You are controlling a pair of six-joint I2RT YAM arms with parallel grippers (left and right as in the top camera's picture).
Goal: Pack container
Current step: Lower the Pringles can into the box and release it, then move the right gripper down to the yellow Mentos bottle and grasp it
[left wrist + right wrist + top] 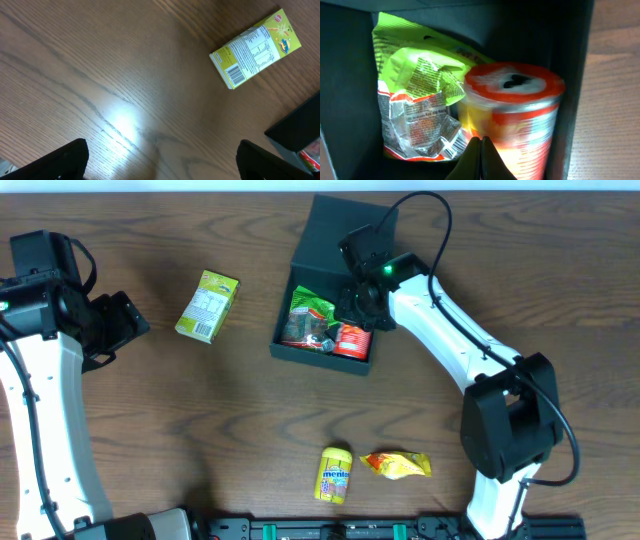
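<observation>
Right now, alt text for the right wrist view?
Inside the dark teal container, a crumpled green snack bag sits left of a blurred red-and-white canister. The right gripper is shut and empty at the bottom centre. Wood table shows at the right edge.

Container (310, 356): 1. Inside it, 2 items: 1 green snack bag (308, 315), 1 red-and-white can (352, 340). Outside it, 3 items: 1 yellow-green carton (207, 306) at its 9 o'clock; 1 yellow candy roll (334, 474) and 1 yellow wrapper (397, 465) at 6 o'clock.
</observation>
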